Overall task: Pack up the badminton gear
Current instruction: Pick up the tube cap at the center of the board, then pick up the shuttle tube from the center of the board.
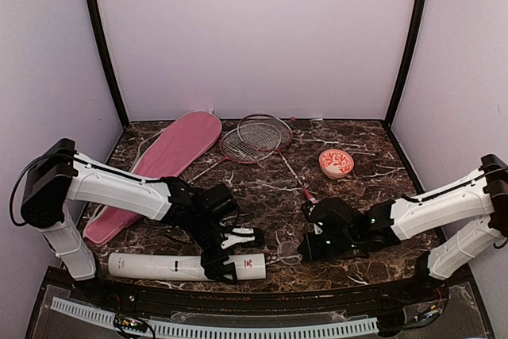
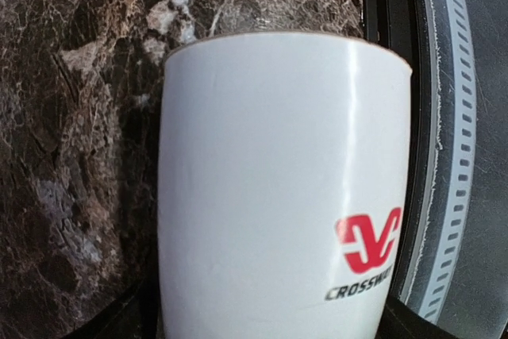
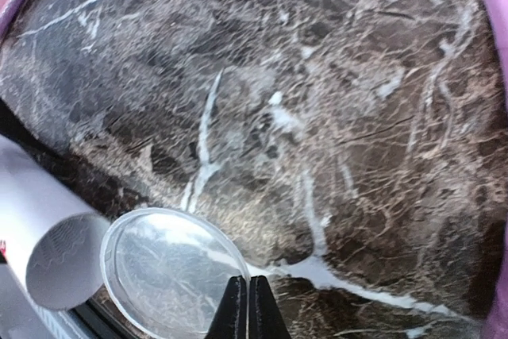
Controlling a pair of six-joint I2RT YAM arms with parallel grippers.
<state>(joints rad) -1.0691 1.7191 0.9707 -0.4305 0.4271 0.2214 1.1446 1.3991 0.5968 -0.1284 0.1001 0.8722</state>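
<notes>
The white red-logo tube (image 1: 171, 266) lies on its side along the near edge, open end to the right. My left gripper (image 1: 230, 260) straddles it near the logo, and the tube (image 2: 270, 180) fills the left wrist view with a dark finger against each side. My right gripper (image 1: 302, 249) is shut on the rim of a clear round lid (image 3: 171, 271), just right of the tube's open end (image 3: 59, 263). Two red-framed rackets (image 1: 255, 137) lie crossed at the back centre. The pink bag (image 1: 167, 160) lies at the back left. No loose shuttlecocks show.
A small round red-and-white object (image 1: 336, 163) sits at the back right. One racket shaft runs forward towards the right arm, the other towards the left arm. A black rail and a white toothed strip (image 2: 456, 156) border the near edge beside the tube. Walls enclose three sides.
</notes>
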